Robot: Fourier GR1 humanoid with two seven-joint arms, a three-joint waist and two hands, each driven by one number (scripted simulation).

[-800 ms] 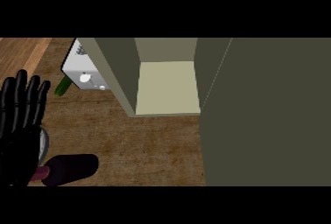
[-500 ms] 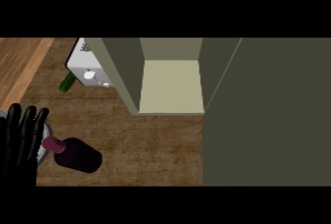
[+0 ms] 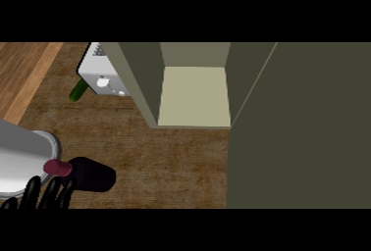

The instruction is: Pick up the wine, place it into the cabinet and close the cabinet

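- Down at the lower left, the robot's left hand (image 3: 45, 194) shows only as black fingers (image 3: 34, 190) poking up from the bottom edge. They look straight and spread, released rather than wrapped round anything.
- The dark, round-bodied wine bottle with the maroon cap (image 3: 88, 174) stands upright on the brown wooden counter (image 3: 152, 147). It is right above the fingertips, touching them or just beside them, and I cannot tell which. The cap end points up.
- A grey rounded container (image 3: 20, 156) sits just above and to the left of the hand, beside the bottle's cap.
- My read is that we are on the first step, the pick-up, and no grasp is made yet.
- Up and to the right of the hand, well apart from it, the olive-green cabinet (image 3: 138, 78) stands open, its pale cream shelf floor (image 3: 194, 95) bare.
- The big olive cabinet door (image 3: 304, 127) is swung out, far to the right of the hand.
- Straight above the hand sits a white box appliance with round knobs (image 3: 100, 78), with a small green cucumber (image 3: 78, 90) just beside it.
- The next move calls for curling round the bottle's body, lifting it, then carrying it up and rightward into that shelf.
- The right hand is nowhere in sight, and the door closing comes last.
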